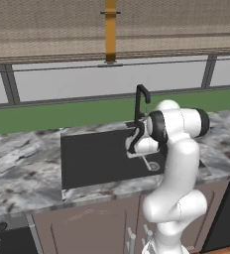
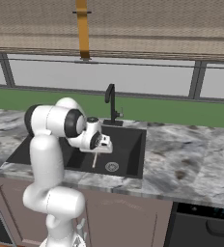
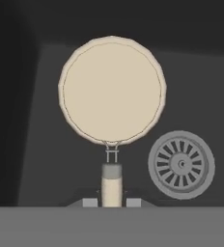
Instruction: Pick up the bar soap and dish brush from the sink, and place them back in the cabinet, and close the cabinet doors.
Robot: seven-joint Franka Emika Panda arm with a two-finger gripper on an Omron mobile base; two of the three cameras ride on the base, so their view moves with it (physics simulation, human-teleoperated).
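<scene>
Fingertips mostly hidden from you in hand view; gripper [image 3: 112, 202] pinches dish brush [image 3: 112, 91] handle, round head pointing down into sink [image 1: 87, 158], near drain [image 3: 181, 164].

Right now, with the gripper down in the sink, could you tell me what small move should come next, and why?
Probably a straight lift. In the hand view the gripper is shut on the dish brush by its handle, the round head hanging over the sink floor beside the drain. Raising it clear of the basin walls comes before any swing toward the cabinet.
</scene>
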